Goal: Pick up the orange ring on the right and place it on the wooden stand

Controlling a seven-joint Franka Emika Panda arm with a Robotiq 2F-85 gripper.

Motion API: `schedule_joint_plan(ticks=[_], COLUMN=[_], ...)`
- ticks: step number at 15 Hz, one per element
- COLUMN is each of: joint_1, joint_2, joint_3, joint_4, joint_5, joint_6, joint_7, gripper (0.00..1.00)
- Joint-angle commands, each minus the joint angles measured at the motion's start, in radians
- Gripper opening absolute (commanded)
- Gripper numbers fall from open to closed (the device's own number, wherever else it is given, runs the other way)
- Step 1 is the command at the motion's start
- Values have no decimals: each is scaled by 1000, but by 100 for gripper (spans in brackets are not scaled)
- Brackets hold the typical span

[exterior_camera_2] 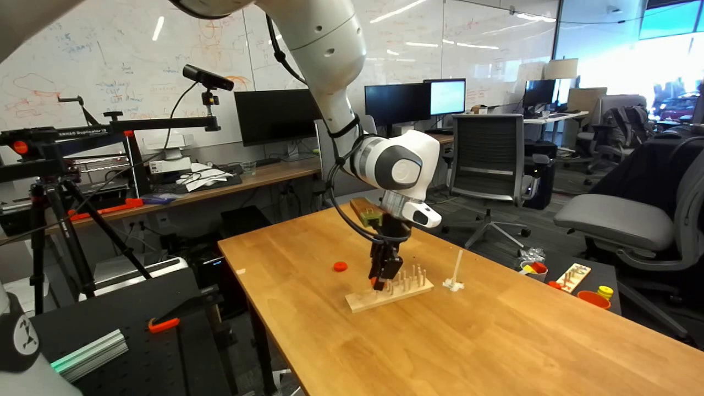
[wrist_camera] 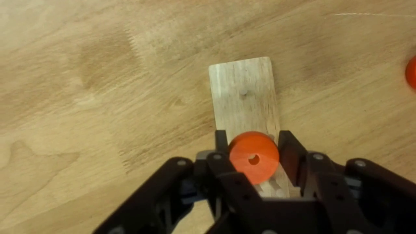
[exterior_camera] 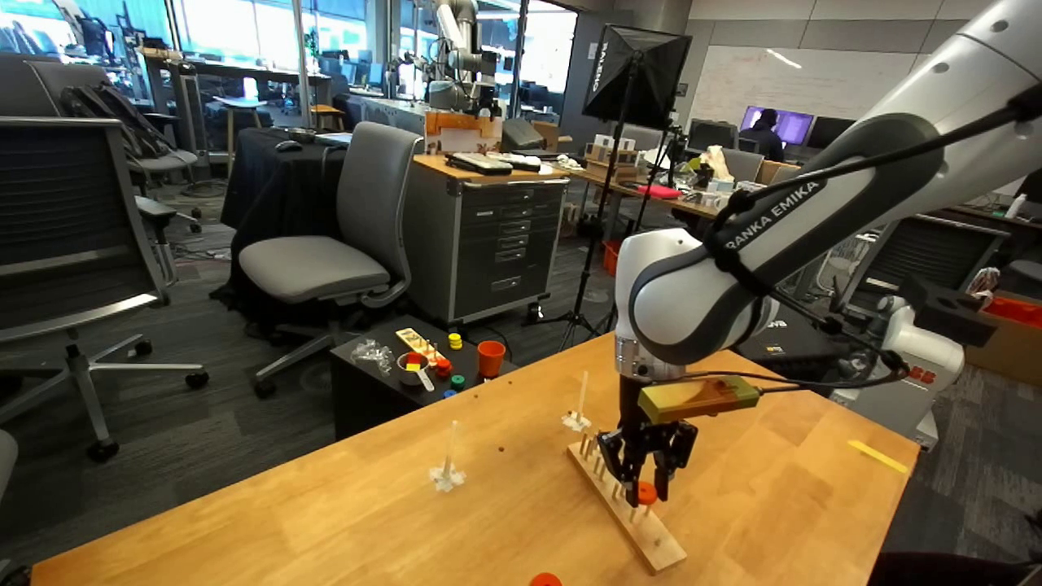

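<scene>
The wooden stand (exterior_camera: 661, 547) lies on the table in both exterior views (exterior_camera_2: 363, 300), with thin upright pegs along it. Its near end shows in the wrist view (wrist_camera: 242, 76). My gripper (exterior_camera: 647, 496) points down over the stand, also in an exterior view (exterior_camera_2: 378, 284). An orange ring (wrist_camera: 255, 162) sits between its fingers, touching both pads as far as I can tell. The ring (exterior_camera: 647, 491) is at about the height of the pegs. Whether a peg is in its hole is unclear. A second orange ring (exterior_camera_2: 340, 266) lies on the table, cut by the frame edge in the wrist view (wrist_camera: 411, 73).
Thin white upright rods (exterior_camera: 448, 468) (exterior_camera: 580, 407) are fixed to the table with tape beside and beyond the stand. A yellow strip (exterior_camera: 877, 456) lies near the table's edge. A low black side table (exterior_camera: 383, 399) holds cups and toy pieces.
</scene>
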Motion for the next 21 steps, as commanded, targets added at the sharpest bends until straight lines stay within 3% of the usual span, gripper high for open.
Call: schedule_joint_plan(ticks=[1,21], joint_1=[-22,-14], joint_2=[3,35], joint_3=[19,40], joint_4=[40,53], joint_5=[10,14], joint_6=[-52,-68], joint_7=[-25,-18], gripper=[20,20])
